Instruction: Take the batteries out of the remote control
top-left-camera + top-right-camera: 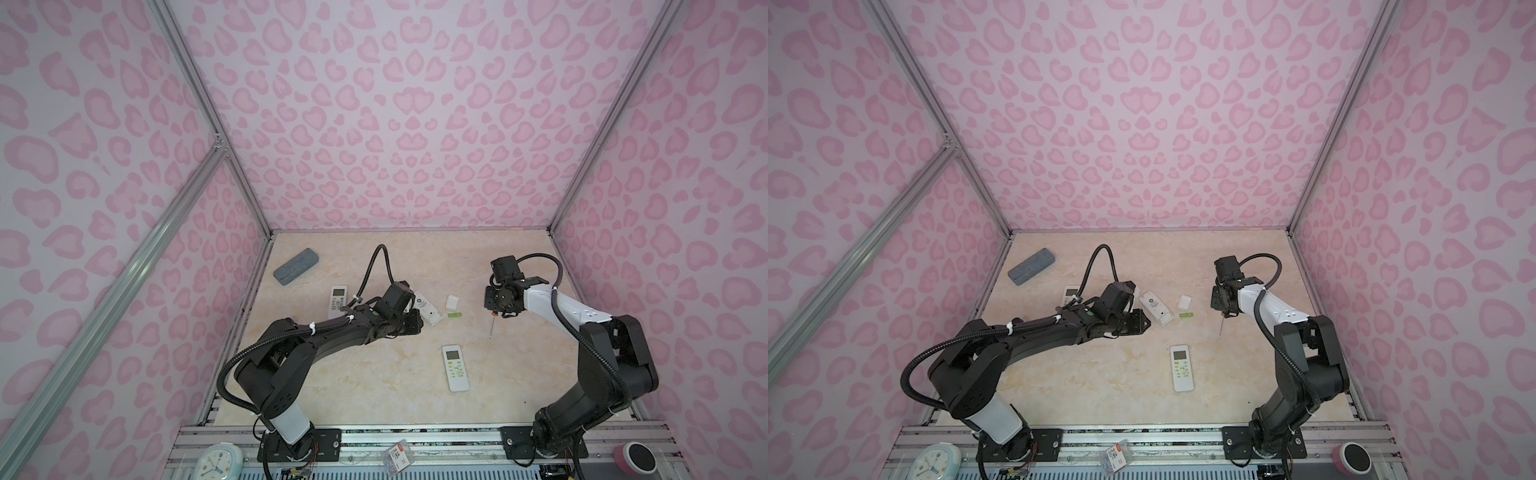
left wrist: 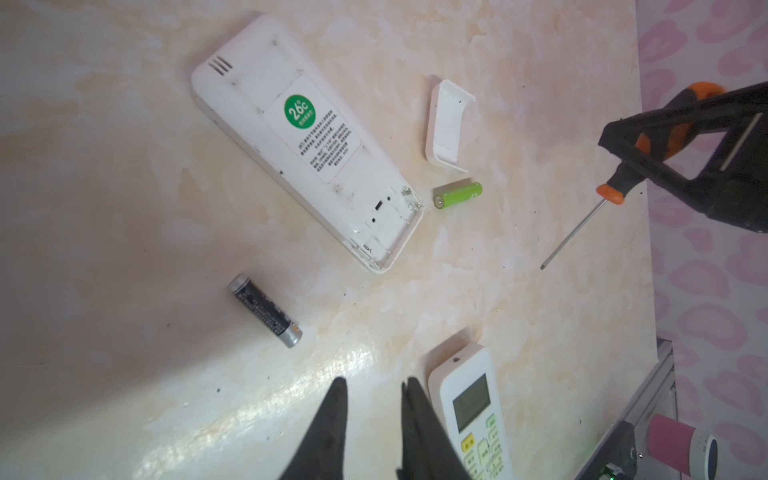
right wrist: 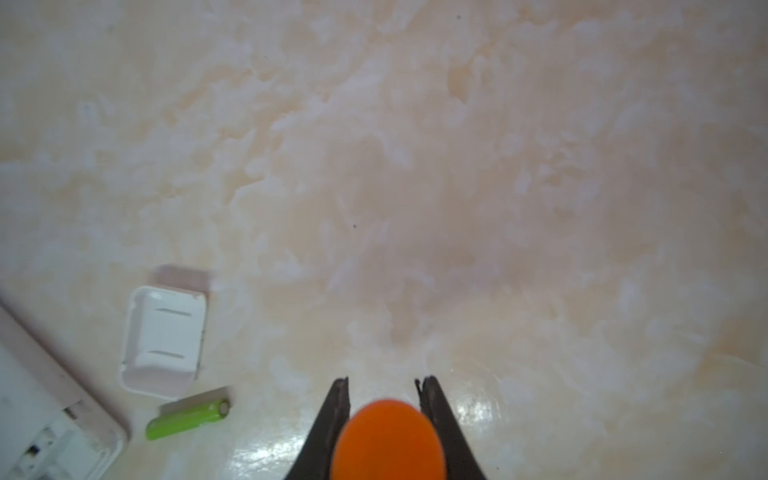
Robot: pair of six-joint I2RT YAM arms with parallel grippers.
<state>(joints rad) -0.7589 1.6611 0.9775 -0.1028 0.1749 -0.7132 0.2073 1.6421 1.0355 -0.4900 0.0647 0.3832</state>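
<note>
My remote control (image 2: 307, 141) lies face-down, battery bay open; the black battery (image 2: 266, 309) rests beside it, the green battery (image 2: 458, 194) near its open end. Left gripper (image 2: 372, 386) hovers low, parted, empty; right gripper (image 3: 384, 382) clamps a screwdriver (image 3: 388, 440), tip down.

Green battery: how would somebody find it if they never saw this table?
Look on the marbled table for the white remote lying face down with its end open. Just past that open end, beside the little white cover, lies the green battery. The other loose battery is dark with silver ends.
</note>
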